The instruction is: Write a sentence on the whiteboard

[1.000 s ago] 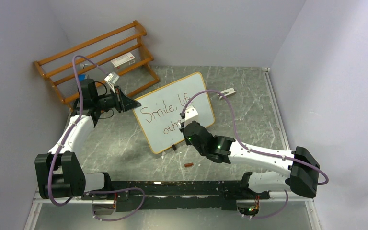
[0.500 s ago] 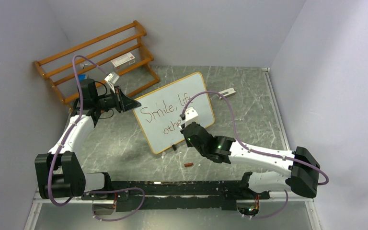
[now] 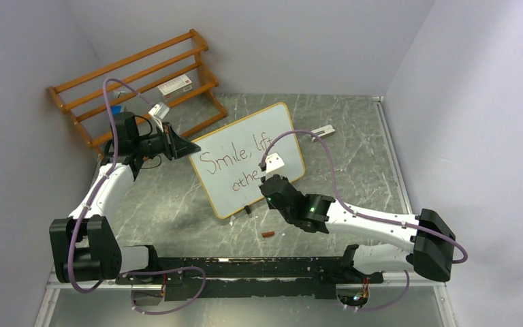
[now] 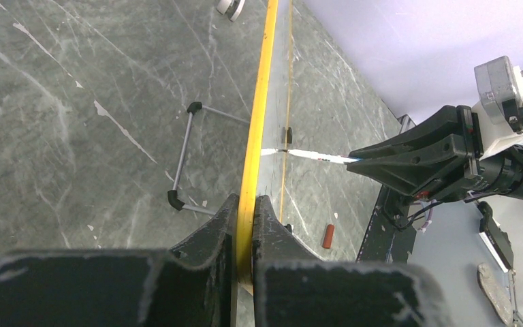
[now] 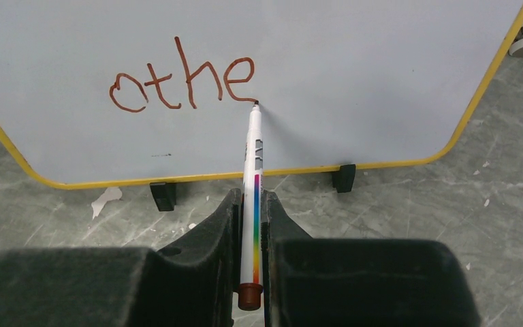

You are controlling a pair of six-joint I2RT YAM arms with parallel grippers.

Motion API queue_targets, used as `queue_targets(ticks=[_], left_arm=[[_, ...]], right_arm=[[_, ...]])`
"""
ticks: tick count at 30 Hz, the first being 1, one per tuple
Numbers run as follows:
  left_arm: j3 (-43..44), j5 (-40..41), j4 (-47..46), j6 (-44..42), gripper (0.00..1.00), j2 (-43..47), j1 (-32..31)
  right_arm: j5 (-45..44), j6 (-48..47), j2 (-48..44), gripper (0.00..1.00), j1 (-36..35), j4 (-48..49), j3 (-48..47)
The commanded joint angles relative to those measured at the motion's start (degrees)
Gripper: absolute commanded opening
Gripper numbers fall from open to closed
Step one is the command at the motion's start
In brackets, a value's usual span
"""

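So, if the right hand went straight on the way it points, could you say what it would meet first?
The white, yellow-framed whiteboard: the slim white marker in the right hand seems to touch it beside the brown letters "othe".

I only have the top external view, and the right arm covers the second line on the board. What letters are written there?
Observer: In the right wrist view, the sentence reads "othe" on that line, in reddish-brown strokes on the whiteboard.
Operator: Is the pen on the surface?
Observer: Yes. The marker has its tip on the board at the tail of the "e", and the fingers of the right gripper clamp its barrel.
Operator: What is the left arm doing?
Observer: In the left wrist view, the fingers of the left gripper pinch the board's yellow edge.
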State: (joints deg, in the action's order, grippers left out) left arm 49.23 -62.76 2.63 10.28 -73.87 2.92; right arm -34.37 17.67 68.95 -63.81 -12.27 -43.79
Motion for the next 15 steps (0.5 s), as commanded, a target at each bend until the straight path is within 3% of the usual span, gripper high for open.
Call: queue_targets(ticks=[1,15], left_arm=[[-1.26,10.53,4.61,-5.63,0.05,-2.64,-0.28],[-1.33,10.53,4.53,-5.54,0.05,-2.77,-0.28]], right_arm=[[-1.71,0.36,-1.43,0.0,0.32,0.85,0.8],[-0.98,-2.35,-3.77,0.0,1.25,6.51,0.97]])
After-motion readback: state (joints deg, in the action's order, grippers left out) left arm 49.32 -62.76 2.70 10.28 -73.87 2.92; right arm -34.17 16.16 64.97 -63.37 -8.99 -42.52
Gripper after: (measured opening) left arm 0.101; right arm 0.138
